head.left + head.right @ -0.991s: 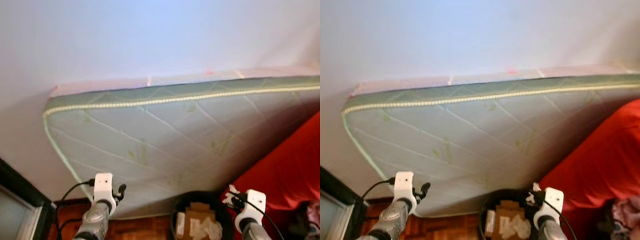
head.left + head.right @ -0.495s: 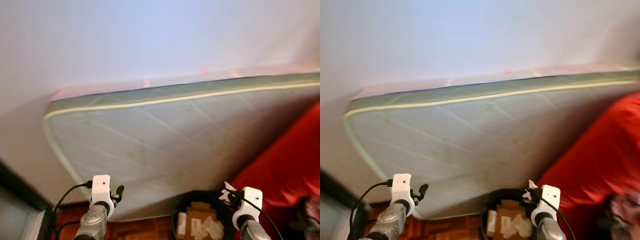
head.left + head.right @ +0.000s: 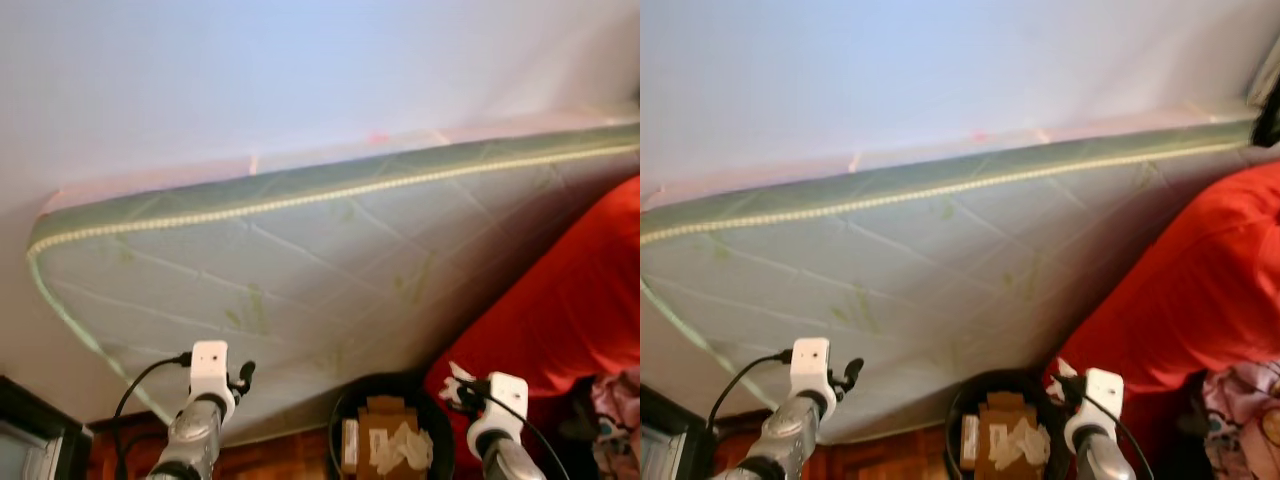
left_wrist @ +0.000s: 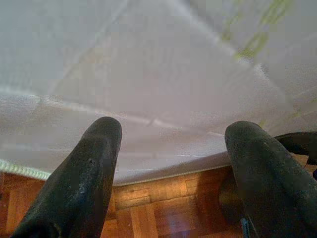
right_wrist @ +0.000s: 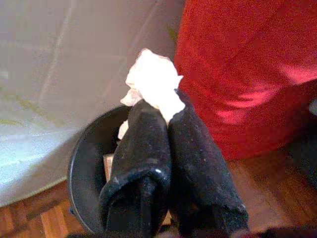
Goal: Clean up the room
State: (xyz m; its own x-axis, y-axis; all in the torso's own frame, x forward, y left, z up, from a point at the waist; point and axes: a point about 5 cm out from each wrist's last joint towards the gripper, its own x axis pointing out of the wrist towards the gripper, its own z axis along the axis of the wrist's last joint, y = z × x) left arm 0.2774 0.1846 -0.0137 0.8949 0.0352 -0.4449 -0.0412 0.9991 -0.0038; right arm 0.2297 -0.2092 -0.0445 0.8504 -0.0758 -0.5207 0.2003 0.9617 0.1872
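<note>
A round black bin point(image 3: 346, 434) stands on the wood floor at the foot of the mattress, with cardboard and crumpled white paper point(image 3: 398, 446) inside. My right gripper point(image 5: 166, 116) is shut on a white crumpled tissue point(image 5: 151, 84). It hangs just above the bin's right rim point(image 5: 79, 148), close to the red cover. The tissue point(image 3: 458, 378) sticks out past the fingertips. My left gripper point(image 4: 173, 134) is open with nothing between its fingers point(image 4: 94, 163), held up left of the bin and facing the mattress; in the head view it point(image 3: 243, 375) is raised at lower left.
A pale green quilted mattress point(image 3: 300, 260) leans against the white wall. A red cover point(image 3: 560, 310) drapes over something bulky on the right, with pink clothes point(image 3: 615, 400) beside it. Dark furniture point(image 3: 30, 440) stands at the lower left. Parquet floor point(image 4: 148, 213) lies below.
The head view has swung to the right, so the mattress sits further left and more of the red cover shows. Both arms have moved a little, the tissue still held.
</note>
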